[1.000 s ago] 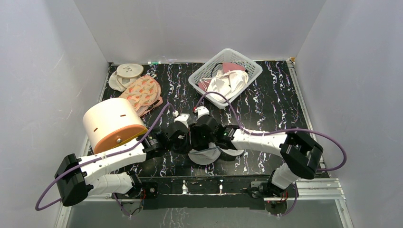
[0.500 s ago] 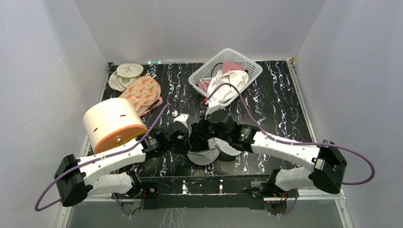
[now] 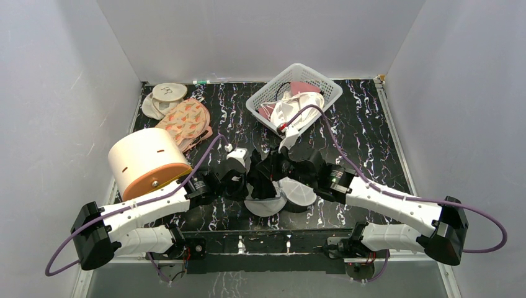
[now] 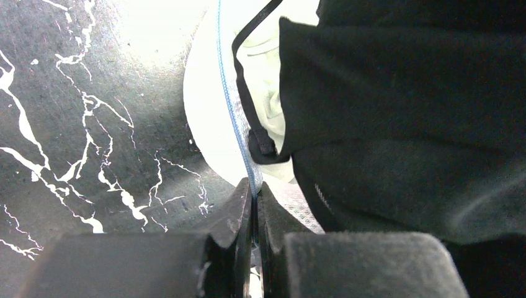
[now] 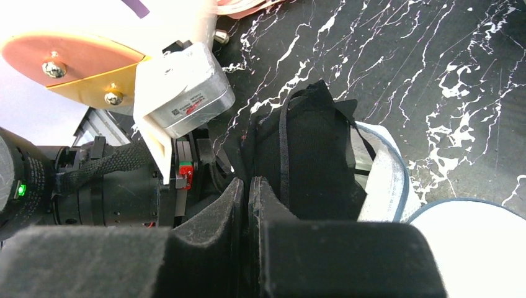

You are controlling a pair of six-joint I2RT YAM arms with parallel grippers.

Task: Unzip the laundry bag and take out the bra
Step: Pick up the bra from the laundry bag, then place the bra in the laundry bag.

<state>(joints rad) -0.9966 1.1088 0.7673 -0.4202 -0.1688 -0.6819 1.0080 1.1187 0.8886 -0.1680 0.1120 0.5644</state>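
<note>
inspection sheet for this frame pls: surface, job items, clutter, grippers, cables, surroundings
Surface: black marbled tabletop, nothing spilled.
Job's things: laundry bag open, halves apart; black strapped garment standing up out of it.
Clutter: cream cylinder, lattice basket of cloth, floral pads.
Grippers: left gripper jaws shut on the bag's rim; right gripper jaws shut on the garment.
Cables: right arm's purple cable lies across the basket.
Surroundings: plain pale walls, nothing else seen.

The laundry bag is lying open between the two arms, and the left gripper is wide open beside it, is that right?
Not quite. The left gripper is shut, not wide open: it pinches the blue-stitched rim of the laundry bag, as the left wrist view shows. The rest is right.
</note>
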